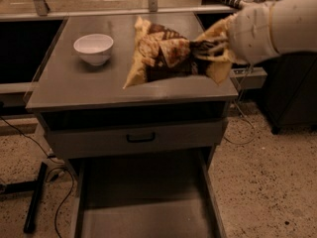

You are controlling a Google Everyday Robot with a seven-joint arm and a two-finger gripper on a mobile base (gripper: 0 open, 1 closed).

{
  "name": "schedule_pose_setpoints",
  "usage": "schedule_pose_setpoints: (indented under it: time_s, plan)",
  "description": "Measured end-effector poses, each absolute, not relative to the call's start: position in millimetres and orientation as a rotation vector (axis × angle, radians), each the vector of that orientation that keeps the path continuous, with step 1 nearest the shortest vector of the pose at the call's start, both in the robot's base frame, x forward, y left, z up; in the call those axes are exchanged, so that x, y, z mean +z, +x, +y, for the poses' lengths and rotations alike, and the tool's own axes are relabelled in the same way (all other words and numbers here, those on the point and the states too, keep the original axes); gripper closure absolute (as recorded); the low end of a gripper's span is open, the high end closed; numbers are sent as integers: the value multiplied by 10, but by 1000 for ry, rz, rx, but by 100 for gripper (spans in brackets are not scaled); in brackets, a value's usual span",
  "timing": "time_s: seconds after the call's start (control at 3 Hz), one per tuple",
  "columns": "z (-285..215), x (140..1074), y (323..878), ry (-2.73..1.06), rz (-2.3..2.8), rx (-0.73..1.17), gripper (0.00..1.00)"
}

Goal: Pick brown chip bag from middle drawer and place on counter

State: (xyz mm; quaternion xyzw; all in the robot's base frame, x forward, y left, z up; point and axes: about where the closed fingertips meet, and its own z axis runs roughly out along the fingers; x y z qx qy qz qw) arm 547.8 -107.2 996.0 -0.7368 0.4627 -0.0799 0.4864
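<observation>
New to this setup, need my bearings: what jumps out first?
The crinkly dark-brown chip bag with pale yellow ends hangs tilted above the smooth grey counter, toward its right, pinched at its right end by the white arm's end effector. A small white bowl sits at the counter's rear left, and the wide grey metal drawer stands pulled open below.

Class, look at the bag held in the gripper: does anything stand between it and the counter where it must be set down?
Nothing visible does. The gripper, at the right, holds the bag over the right half of the counter. The bowl sits apart on the left.
</observation>
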Motion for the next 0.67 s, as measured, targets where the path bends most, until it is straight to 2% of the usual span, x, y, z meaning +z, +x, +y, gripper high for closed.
schedule_pose_setpoints:
  time_s: [0.67]
  plan:
    - [-911,9961,6637,-1763,1167,-114,100]
